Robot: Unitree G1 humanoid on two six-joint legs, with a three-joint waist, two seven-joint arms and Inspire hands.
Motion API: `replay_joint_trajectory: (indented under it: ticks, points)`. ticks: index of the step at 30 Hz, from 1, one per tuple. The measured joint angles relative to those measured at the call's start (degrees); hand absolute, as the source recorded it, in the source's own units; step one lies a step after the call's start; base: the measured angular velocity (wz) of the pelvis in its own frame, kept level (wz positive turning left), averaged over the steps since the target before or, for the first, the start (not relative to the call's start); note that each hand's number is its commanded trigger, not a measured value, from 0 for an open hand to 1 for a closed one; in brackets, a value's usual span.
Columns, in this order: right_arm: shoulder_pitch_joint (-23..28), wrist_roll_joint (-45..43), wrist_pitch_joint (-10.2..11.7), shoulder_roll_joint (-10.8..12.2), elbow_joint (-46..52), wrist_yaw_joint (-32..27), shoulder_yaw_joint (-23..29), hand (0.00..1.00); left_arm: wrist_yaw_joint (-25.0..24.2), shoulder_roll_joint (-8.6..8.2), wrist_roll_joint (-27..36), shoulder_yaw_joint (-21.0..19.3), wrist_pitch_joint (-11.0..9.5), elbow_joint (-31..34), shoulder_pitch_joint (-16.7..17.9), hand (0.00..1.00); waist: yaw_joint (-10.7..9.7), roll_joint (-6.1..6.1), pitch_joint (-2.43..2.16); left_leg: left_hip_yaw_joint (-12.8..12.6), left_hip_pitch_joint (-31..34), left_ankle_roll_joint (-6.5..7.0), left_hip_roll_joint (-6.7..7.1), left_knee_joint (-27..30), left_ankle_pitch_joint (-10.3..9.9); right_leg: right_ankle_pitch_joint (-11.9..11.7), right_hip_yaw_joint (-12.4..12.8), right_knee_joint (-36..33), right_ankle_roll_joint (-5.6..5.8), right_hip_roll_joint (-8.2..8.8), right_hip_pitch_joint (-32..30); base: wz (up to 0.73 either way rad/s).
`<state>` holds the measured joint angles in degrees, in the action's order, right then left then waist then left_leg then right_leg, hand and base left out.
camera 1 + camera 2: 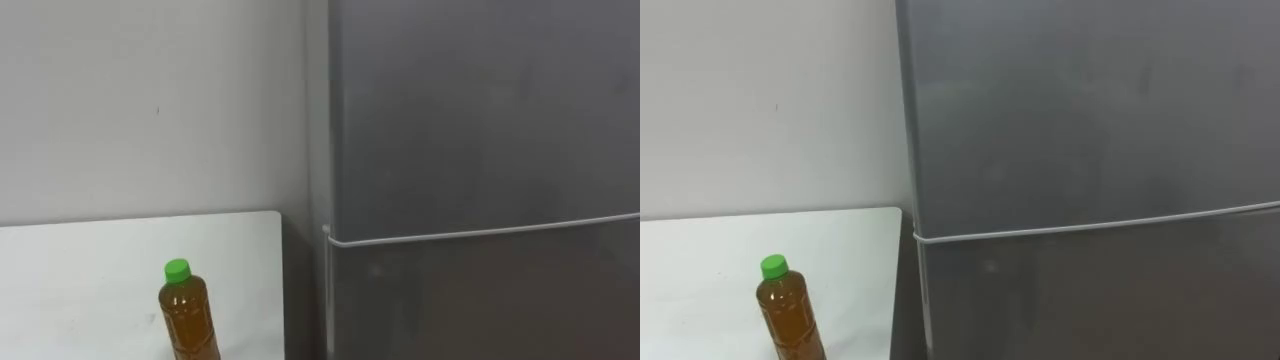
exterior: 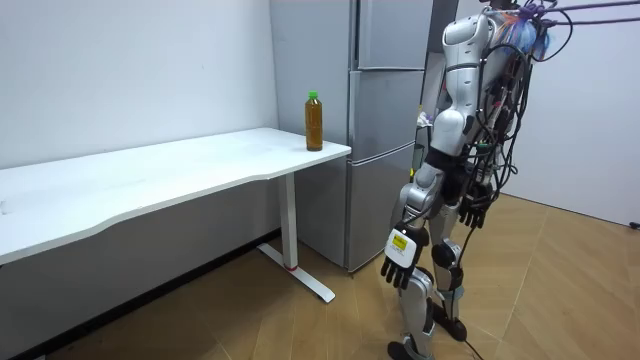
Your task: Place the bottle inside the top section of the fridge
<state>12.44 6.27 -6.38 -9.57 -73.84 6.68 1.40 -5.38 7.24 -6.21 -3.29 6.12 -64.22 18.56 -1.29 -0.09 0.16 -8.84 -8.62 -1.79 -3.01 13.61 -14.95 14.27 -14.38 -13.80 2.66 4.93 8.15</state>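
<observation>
A clear bottle (image 1: 187, 315) of amber liquid with a green cap stands upright near the right-hand end of the white table (image 1: 80, 270), close to the grey fridge. The fridge's upper door (image 1: 480, 110) and lower door (image 1: 480, 300) are both closed, with a pale seam between them. In the room view I stand in front of the fridge (image 2: 385, 150), arms hanging at my sides. My left hand (image 2: 400, 262) hangs by my thigh on the table side and my right hand (image 2: 473, 212) on the far side, both with relaxed fingers and holding nothing. The bottle (image 2: 314, 122) is about an arm's length to my left.
A grey wall (image 1: 150, 100) runs behind the table. The long table (image 2: 180, 170) stretches away to the room view's left on a white leg (image 2: 291, 225). Wooden floor (image 2: 300, 320) lies open around me.
</observation>
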Motion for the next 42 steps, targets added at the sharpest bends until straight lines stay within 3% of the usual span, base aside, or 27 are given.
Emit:
replay_joint_trajectory:
  ticks: [18, 21, 23, 27, 29, 32, 34, 37, 40, 42]
  points:
    - [0.01, -0.56, 0.00, 0.03, 0.03, 0.26, 0.11, 0.00, 1.20, -0.01, 0.11, -1.15, 0.04, -0.06, -0.03, 0.00, 0.03, 0.32, -0.01, 0.00, 0.01, 0.00, -0.02, -0.21, -0.01, -0.01, 0.05, 0.01, 0.00, -0.05, -0.06, 0.00]
    - [0.08, 0.63, -0.03, -0.08, -0.20, 0.24, -0.06, 0.00, 3.00, -0.01, 3.20, -1.86, -0.01, -0.59, -0.04, 0.00, 0.24, 0.54, -0.02, 0.03, -0.07, 0.00, -0.02, -0.42, -0.01, 0.00, 0.05, -0.04, 0.00, -0.12, -0.11, 0.00]
    - [0.08, 0.66, -0.01, -0.07, -0.26, 0.26, -0.03, 0.00, 4.46, -0.03, 5.61, -3.21, -0.05, -0.47, 0.12, 0.00, 0.26, 0.71, -0.03, 0.09, -0.06, 0.00, -0.04, -0.44, -0.01, -0.01, -0.03, 0.02, -0.01, -0.16, -0.10, 0.00]
    - [0.18, 0.67, 0.02, -0.18, -0.25, -0.76, 2.28, 0.00, 9.05, 0.00, 12.49, -9.76, -0.34, 2.25, -0.03, 0.00, 0.36, 1.29, -0.01, 0.21, 0.07, -0.01, -0.05, -0.53, -0.02, 0.00, -0.28, -0.05, -0.02, -0.14, -0.24, 0.00]
    - [0.09, 0.30, 0.06, -0.40, -0.20, -1.38, 2.43, 0.00, 13.09, 0.01, 15.75, -13.62, -1.02, 6.98, -0.51, 0.00, 0.74, 1.68, -0.04, 0.22, 0.48, -0.02, -0.05, -0.53, -0.02, 0.01, -0.23, -0.38, -0.05, -0.13, -0.75, 0.00]
    - [0.19, -0.36, 0.34, -0.62, -0.02, -2.11, 3.67, 0.00, 16.78, 0.03, 17.70, -15.44, -3.21, 12.41, -1.86, 0.00, 1.48, 2.17, -0.03, 0.23, 0.83, -0.01, -0.02, -0.36, -0.01, 0.01, -0.18, -0.69, -0.05, -0.04, -1.10, 0.00]
    - [0.68, -1.26, 0.93, -0.92, 0.50, -2.20, 4.98, 0.00, 19.41, 0.04, 21.12, -15.95, -6.36, 18.57, -2.25, 0.00, 1.60, 2.68, 0.00, 0.21, 0.84, -0.01, 0.03, -0.36, -0.01, 0.01, -0.17, -0.87, -0.05, 0.05, -1.16, 0.00]
    - [1.04, -1.16, 2.10, -1.38, 0.50, -2.20, 5.00, 0.00, 22.29, 0.10, 25.49, -16.77, -7.95, 28.64, -2.85, 0.00, 1.91, 2.98, -0.06, 0.17, 0.91, 0.00, 0.07, -0.45, 0.00, 0.02, 0.04, -1.12, -0.04, 0.06, -1.37, 0.00]
    - [1.33, -1.88, 2.71, -1.40, 0.47, -2.25, 6.55, 0.00, 25.40, 0.21, 25.87, -18.91, -9.05, 37.84, -4.38, 0.00, 2.31, 3.53, -0.37, 0.11, 0.83, -0.01, 0.07, -0.85, 0.01, 0.02, 0.05, -1.06, -0.03, 0.01, -1.57, -0.01]
    - [2.11, -2.03, 3.17, -1.42, 0.80, -2.36, 7.89, 0.00, 27.57, 0.70, 25.87, -20.39, -9.78, 43.15, -5.58, 0.00, 3.18, 3.56, -0.32, -0.26, 0.44, -0.01, 0.07, -0.93, 0.01, 0.02, 0.25, -1.11, -0.04, 0.04, -1.66, -0.09]
